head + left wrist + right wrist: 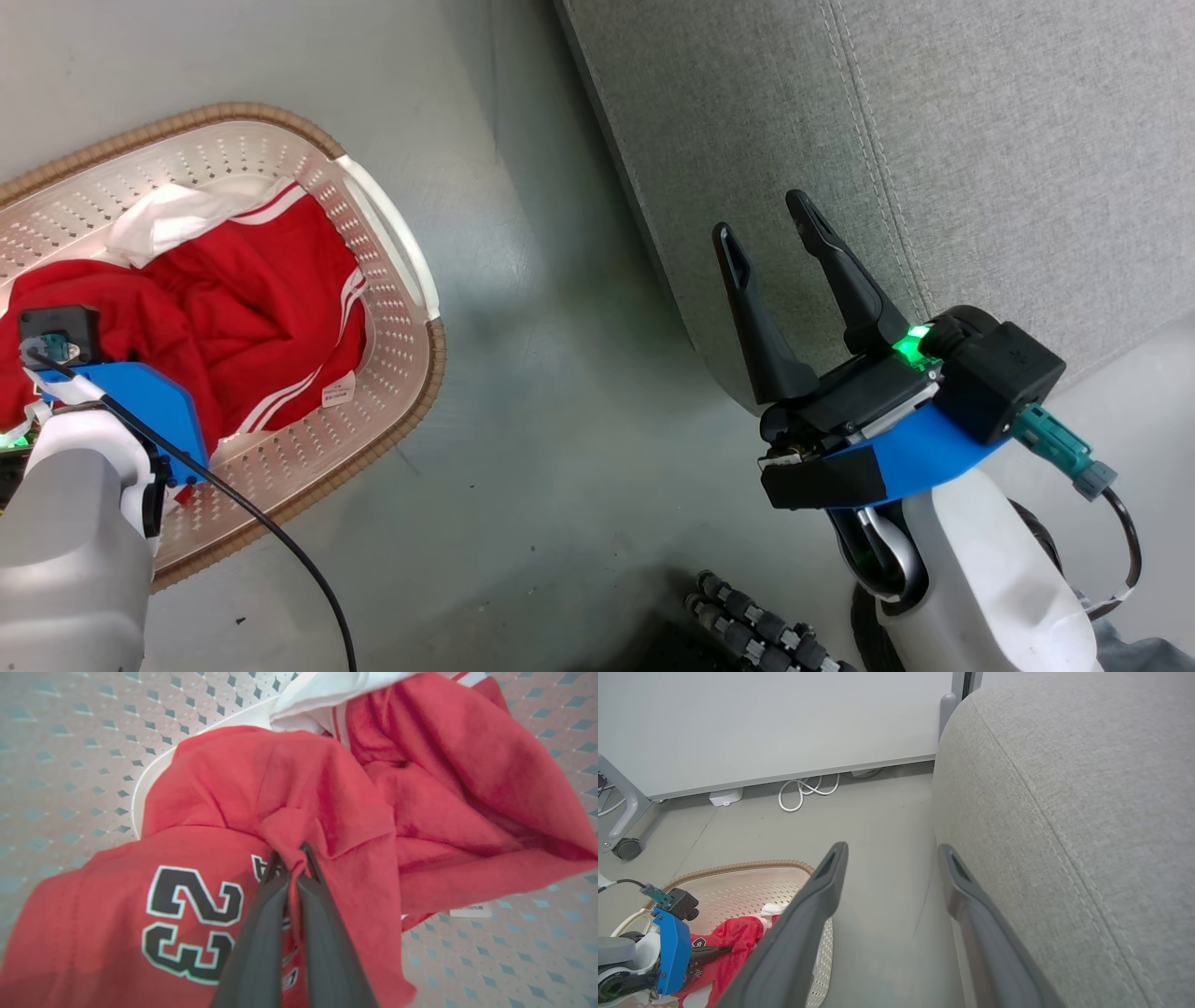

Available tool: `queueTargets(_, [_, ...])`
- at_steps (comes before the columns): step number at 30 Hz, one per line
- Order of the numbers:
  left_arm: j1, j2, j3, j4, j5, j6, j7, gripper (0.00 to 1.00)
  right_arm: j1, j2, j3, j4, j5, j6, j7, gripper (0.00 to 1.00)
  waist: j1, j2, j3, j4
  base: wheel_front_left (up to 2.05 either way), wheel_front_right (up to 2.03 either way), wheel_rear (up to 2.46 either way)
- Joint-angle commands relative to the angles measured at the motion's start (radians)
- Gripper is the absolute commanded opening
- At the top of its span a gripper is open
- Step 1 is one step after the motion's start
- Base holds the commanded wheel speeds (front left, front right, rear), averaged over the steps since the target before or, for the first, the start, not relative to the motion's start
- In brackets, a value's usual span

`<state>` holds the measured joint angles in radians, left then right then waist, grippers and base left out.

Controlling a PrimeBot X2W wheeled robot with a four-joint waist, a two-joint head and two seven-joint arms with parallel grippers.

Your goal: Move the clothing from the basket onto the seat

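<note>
Clothing (327, 812) sits in the basket (233, 154); left gripper (293, 861) pinches a fold of it, right gripper (761, 213) gapes wide, empty. Next up, probably: lift it over to the seat (980, 140).

Clothing (299, 788) soft matt red cloth; basket (224, 149) perforated glossy plastic, woven-look rim; seat (980, 140) coarse grey woven fabric

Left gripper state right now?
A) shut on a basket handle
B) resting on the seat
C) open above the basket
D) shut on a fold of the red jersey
D: the left wrist view shows the left gripper pinching a bunched fold of the red jersey inside the basket.
</note>
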<state>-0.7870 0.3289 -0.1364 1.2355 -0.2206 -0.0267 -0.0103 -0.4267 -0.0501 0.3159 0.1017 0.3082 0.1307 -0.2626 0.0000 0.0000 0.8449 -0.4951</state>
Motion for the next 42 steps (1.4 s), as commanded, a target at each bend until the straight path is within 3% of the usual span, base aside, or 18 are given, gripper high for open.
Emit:
queueTargets(1, [-0.019,0.005,-0.002,0.003,-0.005,-0.003,-0.002,0.0,-0.017,0.0,-0.002,0.001,0.005,0.0,-0.004,1.0,0.0,0.0,-0.001,0.002,0.0,0.0,0.0])
queueTargets(13, [-0.019,-0.044,-0.015,0.013,-0.034,-0.033,-0.039,0.0,-0.019,0.0,-0.021,0.019,-0.028,0.0,-0.004,1.0,0.0,0.0,-0.067,0.044,0.0,0.0,0.0])
queueTargets(32, [0.072,-0.236,-0.063,0.025,-0.101,-0.103,-0.197,0.0,0.081,-0.001,-0.102,0.103,-0.169,0.0,-0.003,1.0,0.0,0.0,-0.418,0.212,0.0,0.0,0.0])
queueTargets(37, [0.096,-0.265,-0.098,-0.001,-0.129,-0.103,-0.213,0.0,0.111,-0.001,-0.107,0.125,-0.185,0.0,-0.003,1.0,0.0,0.0,-0.495,0.236,0.0,0.0,0.0])
queueTargets(42, [0.164,-0.28,-0.222,-0.128,-0.235,-0.104,-0.224,0.0,0.17,-0.001,-0.122,0.158,-0.213,0.0,-0.003,1.0,0.0,0.0,-0.616,0.274,0.0,0.0,0.0])
